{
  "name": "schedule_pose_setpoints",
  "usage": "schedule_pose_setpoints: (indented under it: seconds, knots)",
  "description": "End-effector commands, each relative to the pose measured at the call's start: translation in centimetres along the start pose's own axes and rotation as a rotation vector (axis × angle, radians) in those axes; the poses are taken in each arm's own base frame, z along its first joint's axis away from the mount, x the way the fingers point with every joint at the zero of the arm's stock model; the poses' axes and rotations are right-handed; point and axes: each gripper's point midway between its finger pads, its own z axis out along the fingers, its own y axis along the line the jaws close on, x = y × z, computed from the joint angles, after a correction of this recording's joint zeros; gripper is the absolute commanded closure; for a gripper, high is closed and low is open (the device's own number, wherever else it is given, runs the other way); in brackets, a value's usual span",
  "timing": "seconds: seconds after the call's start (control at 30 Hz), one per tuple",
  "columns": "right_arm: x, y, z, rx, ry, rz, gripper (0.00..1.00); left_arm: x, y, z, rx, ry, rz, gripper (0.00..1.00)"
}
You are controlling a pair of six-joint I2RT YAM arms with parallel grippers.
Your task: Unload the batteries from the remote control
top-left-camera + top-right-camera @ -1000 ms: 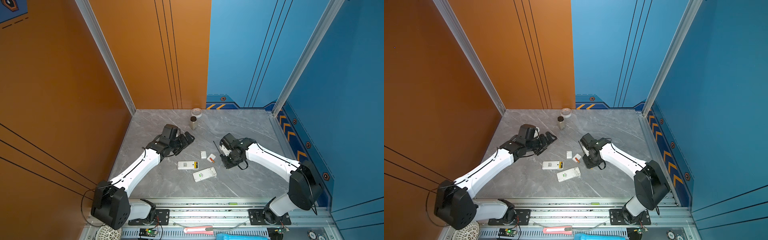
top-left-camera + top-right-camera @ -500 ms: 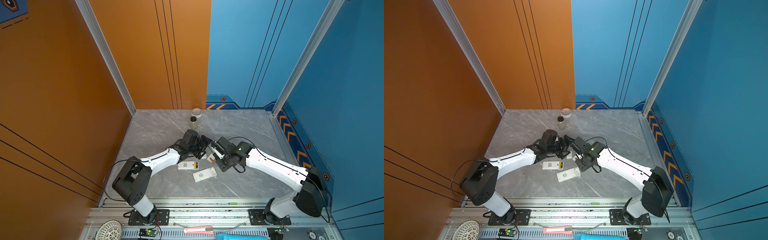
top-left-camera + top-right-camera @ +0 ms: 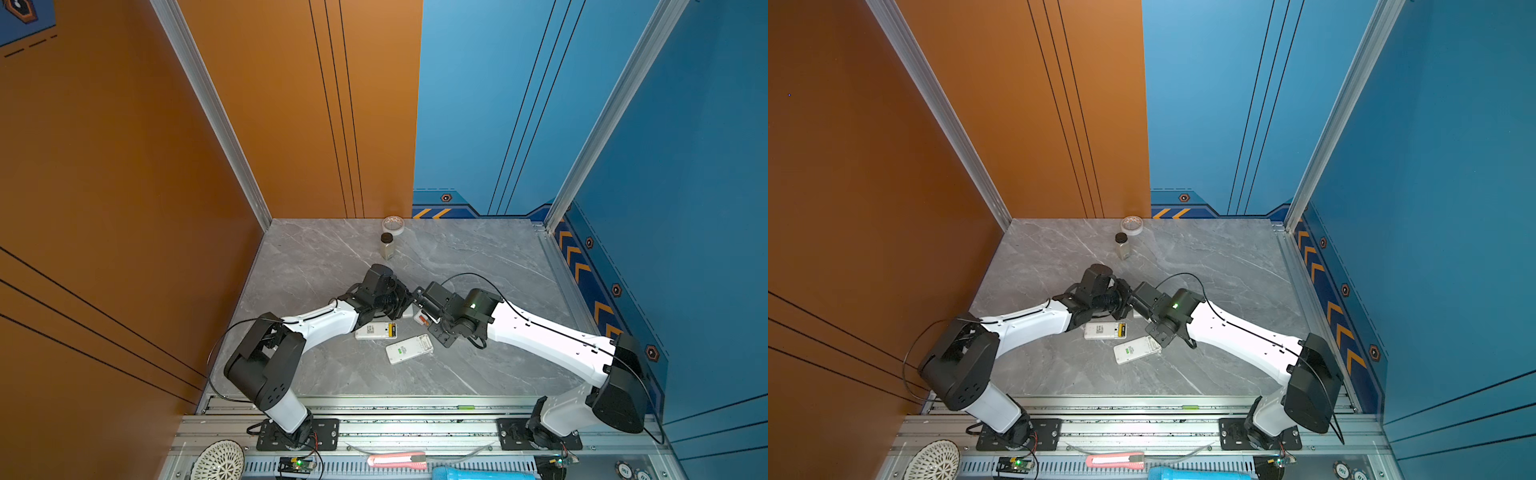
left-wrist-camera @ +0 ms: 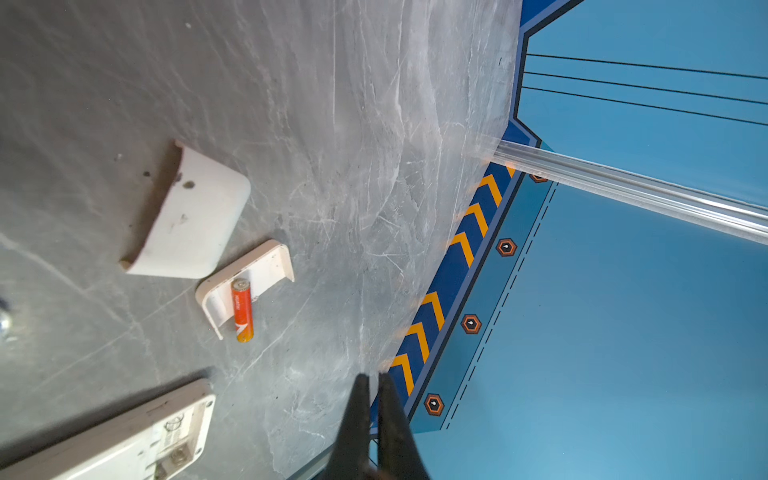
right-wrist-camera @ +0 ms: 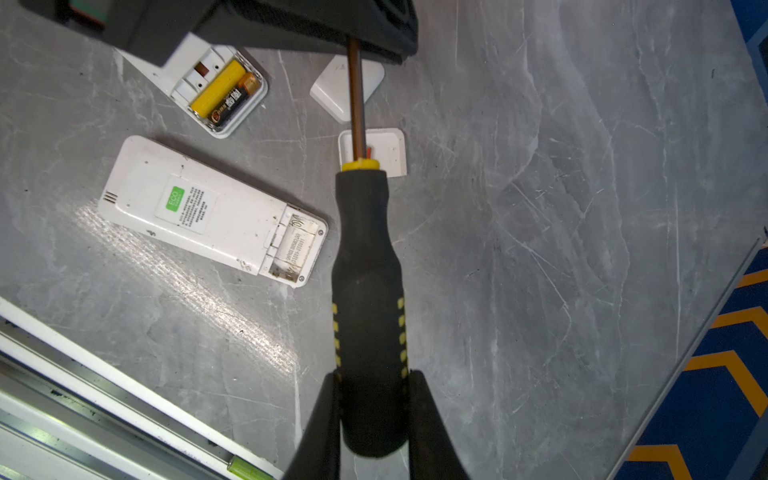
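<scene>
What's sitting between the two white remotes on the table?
Nothing. In the right wrist view only bare grey table separates the loaded remote from the empty remote; both top views agree.

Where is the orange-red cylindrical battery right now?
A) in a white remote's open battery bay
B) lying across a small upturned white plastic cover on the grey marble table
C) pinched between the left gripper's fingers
B: in the left wrist view the orange-red cylindrical battery lies across the small upturned white plastic cover, one end poking past its edge.
</scene>
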Motion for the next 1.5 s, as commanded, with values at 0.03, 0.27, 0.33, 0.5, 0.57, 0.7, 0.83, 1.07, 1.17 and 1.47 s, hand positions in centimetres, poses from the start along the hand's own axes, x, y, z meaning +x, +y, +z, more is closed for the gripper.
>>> schedule_pose_setpoints:
  seconds: [0.03,0.27,0.33,0.5,0.57,0.7,0.83,1.07,1.17,1.47]
  knots:
    - [-3.3,0.0,-3.2,-0.193,-0.145,0.154,0.4,-1.3,-2.9,-1.3,0.124,-0.005,-0.059,1.0]
    - [-9.4,-7.6,-10.7,-0.53,-0.539,0.586,0.0,-4.0,-8.9,-4.3,0.443,-0.027,-0.279,1.0]
    - [-10.9,-9.4,-12.1,-0.606,-0.644,0.641,0.0,-4.4,-10.5,-4.9,0.531,-0.022,-0.334,1.0]
    - [-13.3,-9.8,-12.0,-0.744,-0.658,0.624,0.0,-5.2,-13.8,-6.3,0.686,-0.02,-0.424,1.0]
    - [-14.3,-9.3,-11.7,-0.795,-0.653,0.61,0.0,-5.4,-15.1,-6.8,0.747,-0.019,-0.426,1.0]
    - [-14.8,-9.2,-10.7,-0.797,-0.631,0.602,0.01,-5.3,-15.7,-7.0,0.779,-0.032,-0.436,1.0]
    - [-15.0,-8.5,-9.8,-0.8,-0.6,0.589,0.02,-5.1,-15.9,-6.9,0.794,-0.027,-0.446,1.0]
    - [-15.7,-8.4,-8.5,-0.79,-0.585,0.596,0.1,-4.3,-15.9,-6.6,0.8,-0.01,-0.45,1.0]
    - [-16.0,-8.6,-8.4,-0.783,-0.583,0.597,0.14,-4.0,-15.8,-6.5,0.797,-0.004,-0.451,1.0]
    - [-15.9,-8.5,-7.2,-0.754,-0.551,0.602,0.26,-3.6,-15.5,-6.5,0.795,0.002,-0.453,1.0]
